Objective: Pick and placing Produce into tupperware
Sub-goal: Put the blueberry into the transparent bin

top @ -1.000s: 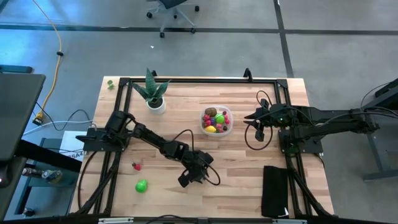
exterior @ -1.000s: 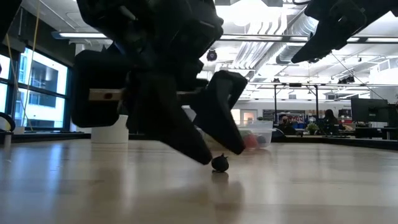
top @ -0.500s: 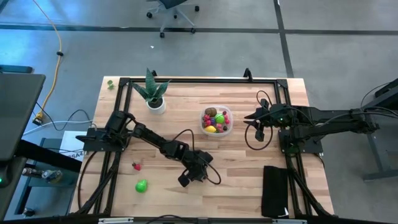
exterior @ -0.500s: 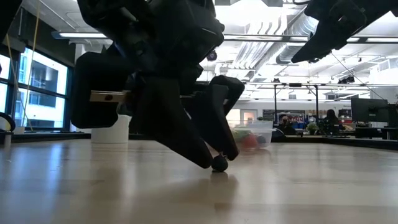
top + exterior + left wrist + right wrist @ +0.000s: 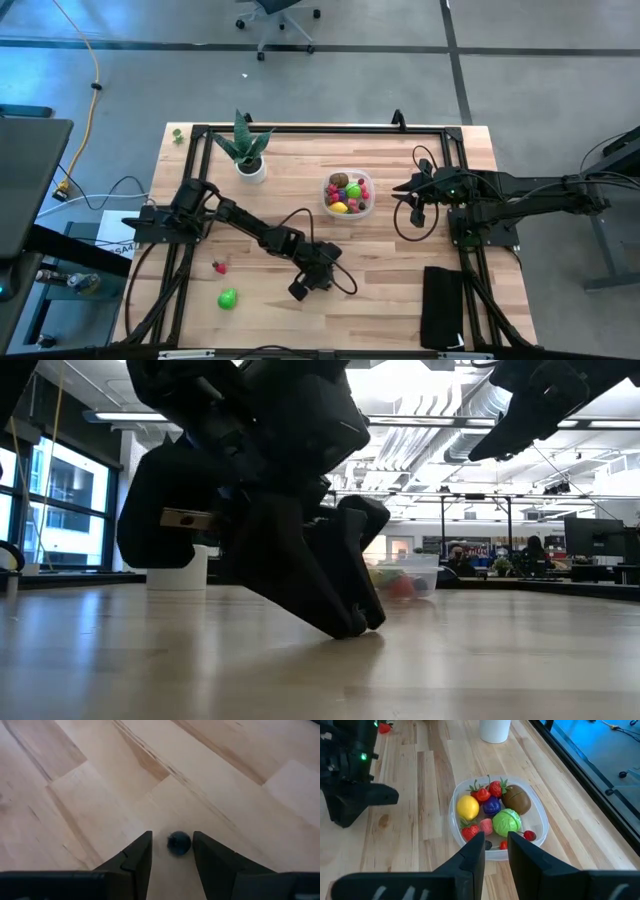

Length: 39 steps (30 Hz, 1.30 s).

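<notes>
A tiny dark berry (image 5: pixel 178 842) lies on the wooden table near its front middle. My left gripper (image 5: pixel 300 290) slants down over it, open, one finger on each side of the berry; in the low view the fingers (image 5: pixel 350 622) hide it. The clear tupperware (image 5: pixel 367 208) stands at the table's far middle, holding a strawberry, a yellow lemon, a green round piece, a brown kiwi and a purple piece. My right gripper (image 5: pixel 495 845) hovers above the table to the right of the tupperware, narrowly open with nothing between its fingers. My left gripper stands around the dark berry, slanting down from the table's left, its fingertips (image 5: pixel 362 622) low at the tabletop. One finger (image 5: pixel 200 851) is right beside the berry and the other stands a little apart. I cannot tell whether either touches it.
A red strawberry (image 5: pixel 219 266) and a green round fruit (image 5: pixel 228 298) lie at the front left. A spiky plant in a white pot (image 5: pixel 248 160) stands at the far left. A black flat object (image 5: pixel 443 305) lies at the front right.
My left gripper has moved slightly down and sideways, rolled slightly and drawn its fingers closer together around the dark berry. In the low view the berry stood in plain sight at the fingertips and is now hidden behind them.
</notes>
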Each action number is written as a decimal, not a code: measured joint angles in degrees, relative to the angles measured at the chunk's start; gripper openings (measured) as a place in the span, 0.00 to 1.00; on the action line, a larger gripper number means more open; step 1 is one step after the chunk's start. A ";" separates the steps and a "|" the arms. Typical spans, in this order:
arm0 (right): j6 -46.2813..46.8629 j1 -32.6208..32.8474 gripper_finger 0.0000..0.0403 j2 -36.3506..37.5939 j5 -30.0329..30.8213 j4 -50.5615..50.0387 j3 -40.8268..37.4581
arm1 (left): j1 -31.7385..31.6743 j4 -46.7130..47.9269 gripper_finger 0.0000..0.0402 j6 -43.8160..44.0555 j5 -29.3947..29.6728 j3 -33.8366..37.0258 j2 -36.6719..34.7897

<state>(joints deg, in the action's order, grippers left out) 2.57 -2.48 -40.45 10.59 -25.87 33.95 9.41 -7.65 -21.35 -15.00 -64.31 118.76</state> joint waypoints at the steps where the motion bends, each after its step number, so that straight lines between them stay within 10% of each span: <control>1: 0.00 0.00 0.18 0.00 0.00 0.00 0.00 | -0.02 -0.22 0.33 0.57 -0.25 -0.17 0.33; 39: 0.00 0.00 0.18 0.01 -0.02 0.00 0.00 | -0.07 3.14 0.16 0.75 -3.54 -1.64 1.83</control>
<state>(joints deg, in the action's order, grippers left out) 2.57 -2.48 -40.44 10.57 -25.87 33.95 9.34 -4.51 -20.60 -18.54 -65.95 120.60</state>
